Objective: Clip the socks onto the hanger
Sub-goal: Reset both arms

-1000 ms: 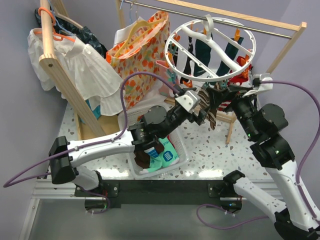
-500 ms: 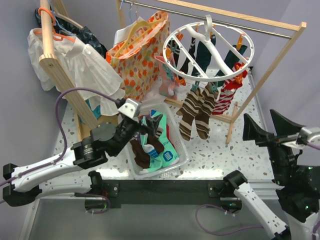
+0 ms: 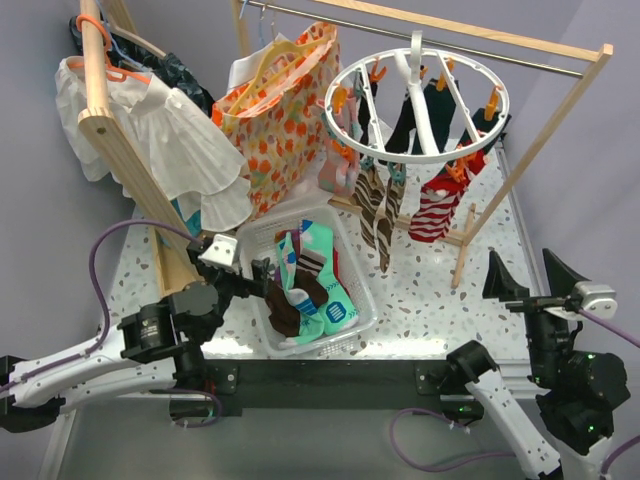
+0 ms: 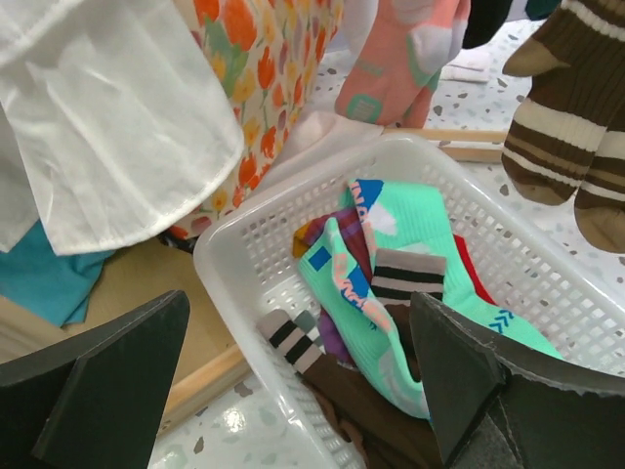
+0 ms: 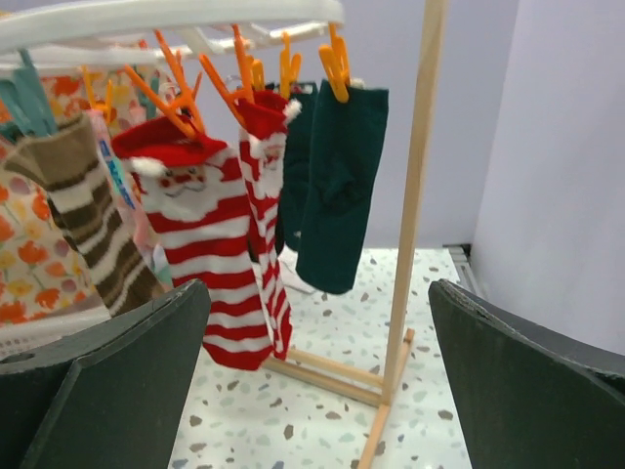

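Change: both arms backed off; brown cream-striped fabric socks (image 3: pixel 375 205) now hang clipped on round white plastic hanger (image 3: pixel 420 157), upper middle.
Fingers: left gripper (image 3: pixel 262 275) and right gripper (image 3: pixel 527 282) wide apart, empty.
Left: teal socks (image 3: pixel 325 290) in basket.

Only part of the hanger (image 5: pixel 176 15) is shown in the right wrist view; the rest is cut off by the top edge. Under it, a dark sock (image 5: pixel 296 176) is half hidden behind the red-and-white striped socks (image 5: pixel 220 264). In the left wrist view, the brown striped socks (image 4: pixel 571 117) under the hanger are cropped at the right edge, and the basket (image 4: pixel 264 244) below the hanger at the bottom edge.
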`<action>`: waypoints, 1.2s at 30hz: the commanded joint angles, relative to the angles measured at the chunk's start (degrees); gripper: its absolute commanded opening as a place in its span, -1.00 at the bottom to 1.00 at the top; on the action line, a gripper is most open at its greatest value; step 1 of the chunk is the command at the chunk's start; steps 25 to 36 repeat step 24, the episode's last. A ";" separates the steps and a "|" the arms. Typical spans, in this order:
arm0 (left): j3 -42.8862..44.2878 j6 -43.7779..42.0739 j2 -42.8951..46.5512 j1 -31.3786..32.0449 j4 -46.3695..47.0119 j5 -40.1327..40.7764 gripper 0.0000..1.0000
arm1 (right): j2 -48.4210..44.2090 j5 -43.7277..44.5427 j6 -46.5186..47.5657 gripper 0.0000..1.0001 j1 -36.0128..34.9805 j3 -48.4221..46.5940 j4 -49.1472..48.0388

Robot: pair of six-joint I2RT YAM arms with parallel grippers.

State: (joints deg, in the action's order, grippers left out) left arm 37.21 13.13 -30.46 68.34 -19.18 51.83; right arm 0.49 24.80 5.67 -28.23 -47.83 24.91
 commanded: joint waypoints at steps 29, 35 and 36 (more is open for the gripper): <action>-6.71 -0.29 7.60 0.31 6.61 3.80 1.00 | 0.30 2.54 1.71 0.97 -0.07 4.06 -2.05; -6.71 -0.29 7.60 0.31 6.61 3.80 1.00 | 0.30 2.54 1.71 0.97 -0.07 4.06 -2.05; -6.71 -0.29 7.60 0.31 6.61 3.80 1.00 | 0.30 2.54 1.71 0.97 -0.07 4.06 -2.05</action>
